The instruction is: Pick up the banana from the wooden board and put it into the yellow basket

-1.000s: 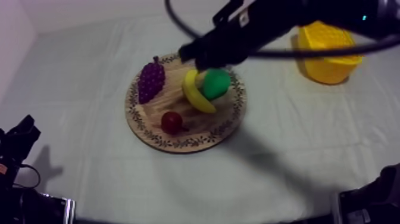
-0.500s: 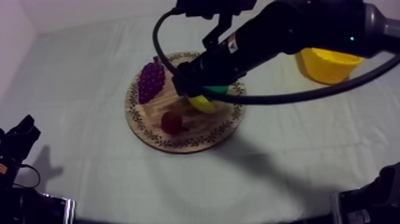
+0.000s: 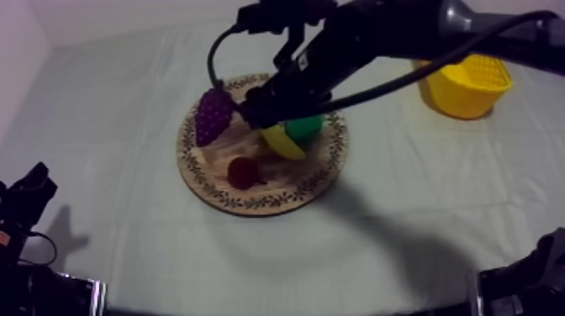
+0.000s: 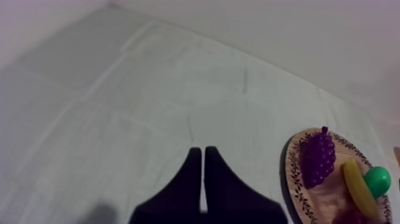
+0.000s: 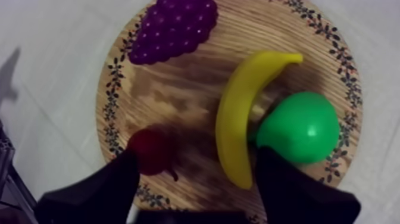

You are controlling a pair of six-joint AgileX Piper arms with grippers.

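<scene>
Grasp not yet made: the right claw (image 5: 196, 164) hangs released over the wooden board (image 5: 178, 89), fingers (image 5: 113, 184) either side of the banana (image 5: 238, 119) lying beside the pear (image 5: 300, 128); the yellow basket (image 3: 467, 84) waits at the bench's far right corner.

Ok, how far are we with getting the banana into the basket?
Nothing is done yet: the banana lies on the wooden board, against the pear. In hand: the right gripper hangs open over the board, the banana between its fingers but not gripped. The left gripper is shut, off over the cloth. Left: close on the banana, lift, carry it to the yellow basket, release.
</scene>
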